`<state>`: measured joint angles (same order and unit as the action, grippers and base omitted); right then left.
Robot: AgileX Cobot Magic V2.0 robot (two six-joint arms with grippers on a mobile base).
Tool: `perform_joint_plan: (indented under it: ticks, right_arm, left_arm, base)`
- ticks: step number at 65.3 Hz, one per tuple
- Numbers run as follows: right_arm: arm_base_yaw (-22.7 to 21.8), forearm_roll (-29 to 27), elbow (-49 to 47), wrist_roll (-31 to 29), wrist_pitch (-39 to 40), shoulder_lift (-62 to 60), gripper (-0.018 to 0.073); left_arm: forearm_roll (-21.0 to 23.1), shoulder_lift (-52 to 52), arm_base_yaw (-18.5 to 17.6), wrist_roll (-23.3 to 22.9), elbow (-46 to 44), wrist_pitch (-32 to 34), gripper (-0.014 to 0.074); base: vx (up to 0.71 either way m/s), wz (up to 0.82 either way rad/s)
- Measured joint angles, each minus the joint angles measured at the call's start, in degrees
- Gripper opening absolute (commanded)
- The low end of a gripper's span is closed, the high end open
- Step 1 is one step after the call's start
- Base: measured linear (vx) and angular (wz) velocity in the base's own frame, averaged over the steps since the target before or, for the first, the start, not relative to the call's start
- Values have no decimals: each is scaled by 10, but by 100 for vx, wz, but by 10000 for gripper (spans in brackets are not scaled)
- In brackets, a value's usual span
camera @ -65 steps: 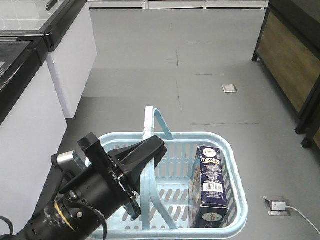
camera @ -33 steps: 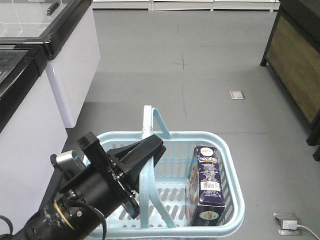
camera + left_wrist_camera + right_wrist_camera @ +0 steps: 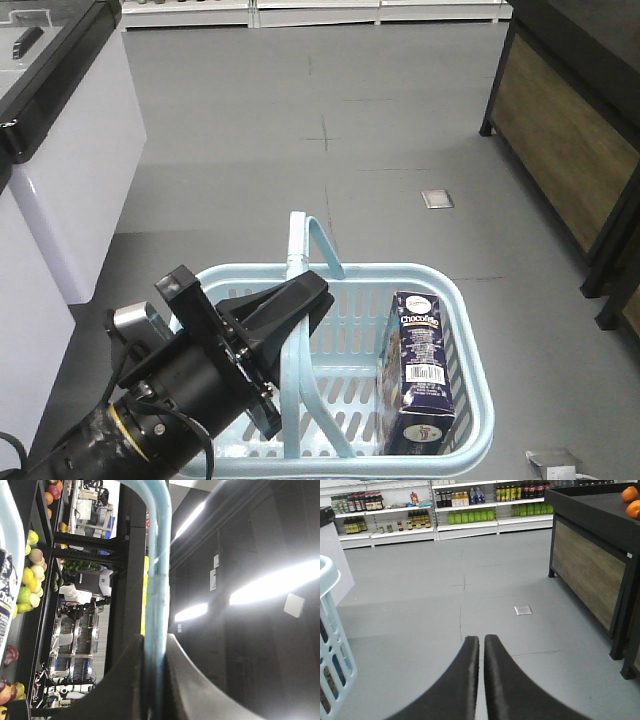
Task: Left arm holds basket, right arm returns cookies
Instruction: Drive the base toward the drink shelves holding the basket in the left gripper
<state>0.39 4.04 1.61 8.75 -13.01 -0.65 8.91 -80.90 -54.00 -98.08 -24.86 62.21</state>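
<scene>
Exterior front-facing view, lower half: holding step, by the look of it. Gripping one raised hoop handle [image 3: 296, 240] of the light blue slotted plastic shopping basket [image 3: 385, 271], the black ribbed left arm [image 3: 190, 385] slanting up from the lower-left corner. Wedge-shaped left gripper [image 3: 300, 300] clamped on that handle, seen from the left wrist pinched between both jaws.

Standing upright against the basket's right wall: the dark navy rectangular "Chocofello" cookie carton [image 3: 420, 365]. No right arm in this view.

From the right wrist: right gripper [image 3: 480, 647] pressed closed on nothing, aimed level over grey floor [image 3: 470, 580] toward stocked shelves [image 3: 470, 510] — basket edge at far left.

Next, probably: drive on across the floor toward the shelves, carton still in the basket.
</scene>
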Motion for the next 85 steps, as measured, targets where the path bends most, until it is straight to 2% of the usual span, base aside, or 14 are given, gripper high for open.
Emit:
perform_joint_plan:
  ticks: [34, 85]
  right_arm:
    - [0, 0, 0, 0, 0, 0, -6]
    - [0, 0, 0, 0, 0, 0, -6]
  left_arm:
    - [0, 0, 0, 0, 0, 0, -3]
    - [0, 0, 0, 0, 0, 0, -3]
  base:
    - [33, -7]
    - [43, 10]
